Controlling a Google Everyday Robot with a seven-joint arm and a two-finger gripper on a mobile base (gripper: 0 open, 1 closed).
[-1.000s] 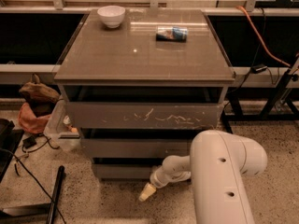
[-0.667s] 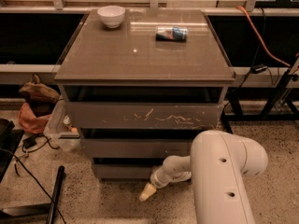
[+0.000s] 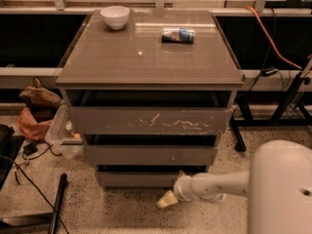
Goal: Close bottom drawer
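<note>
The bottom drawer (image 3: 139,178) is the narrowest of three grey-brown drawers, low on the cabinet, with a plain flat front. It stands pulled out a little, with a dark gap above its front. My gripper (image 3: 165,200) is a cream-coloured tip on a white arm coming in from the lower right. It hangs just in front of and slightly below the bottom drawer's front, right of its middle, close to the floor.
The mid-sized drawer (image 3: 151,155) and the widest scratched drawer (image 3: 148,121) also stand pulled out. A white bowl (image 3: 115,16) and a lying can (image 3: 178,35) are on the cabinet top. A bag (image 3: 36,111), cables and a black bar (image 3: 57,204) lie on the floor at left.
The gripper has risen a little and shifted sideways; it stays low in front of the bottom drawer. The drawers stand as before.
</note>
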